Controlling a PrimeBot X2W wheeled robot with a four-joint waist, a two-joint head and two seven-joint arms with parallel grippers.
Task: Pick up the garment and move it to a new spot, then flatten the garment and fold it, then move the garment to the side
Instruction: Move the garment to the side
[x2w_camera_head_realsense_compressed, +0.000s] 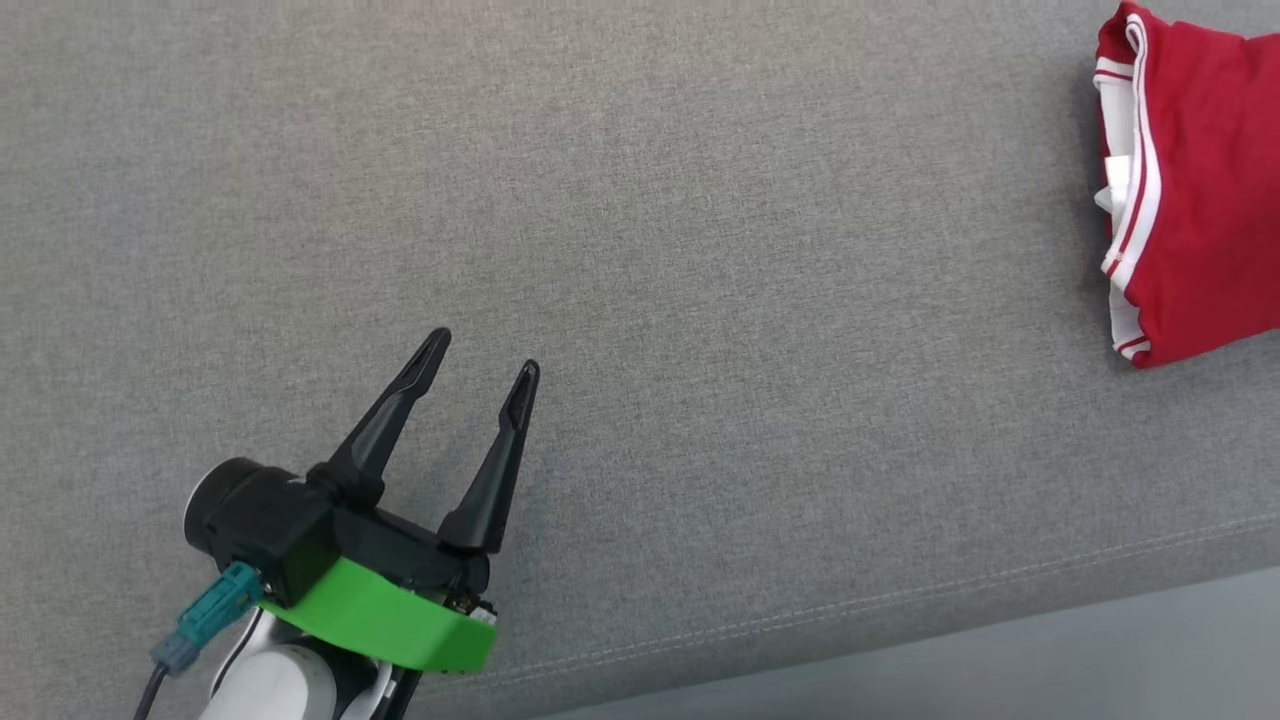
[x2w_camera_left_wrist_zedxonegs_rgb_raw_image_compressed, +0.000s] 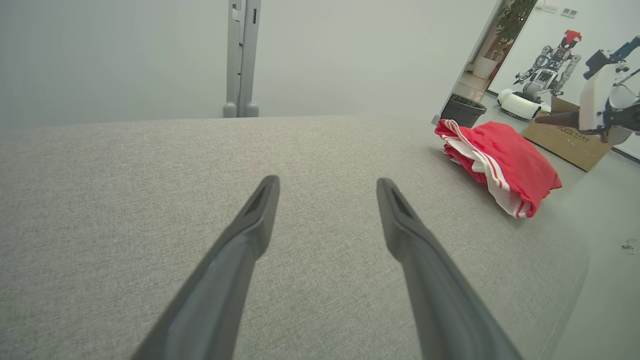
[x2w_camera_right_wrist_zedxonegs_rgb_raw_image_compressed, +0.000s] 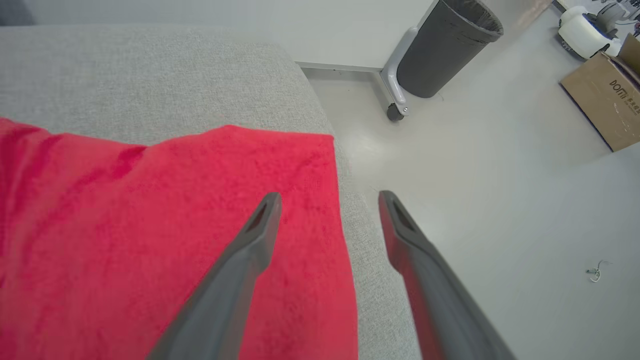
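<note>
Red garment (x2w_camera_head_realsense_compressed: 1200, 190) lies folded at the far right of the grey cushion (x2w_camera_head_realsense_compressed: 700, 250), close to its right edge, w/ the white-striped hem facing left. L gripper (x2w_camera_head_realsense_compressed: 483, 355) hangs over the near-left part of the cushion, well apart from the garment. Its fingers are spread, nothing between them. R gripper (x2w_camera_right_wrist_zedxonegs_rgb_raw_image_compressed: 330, 199) is above the garment's right edge, fingers spread too and holding nothing: one over the red cloth, the other over the floor (x2w_camera_right_wrist_zedxonegs_rgb_raw_image_compressed: 500, 200) beside the cushion. If a tip touches the cloth, I cannot tell. On the floor, farther right, stand a dark bin (x2w_camera_right_wrist_zedxonegs_rgb_raw_image_compressed: 445, 50) and a cardboard box (x2w_camera_right_wrist_zedxonegs_rgb_raw_image_compressed: 605, 100).
</note>
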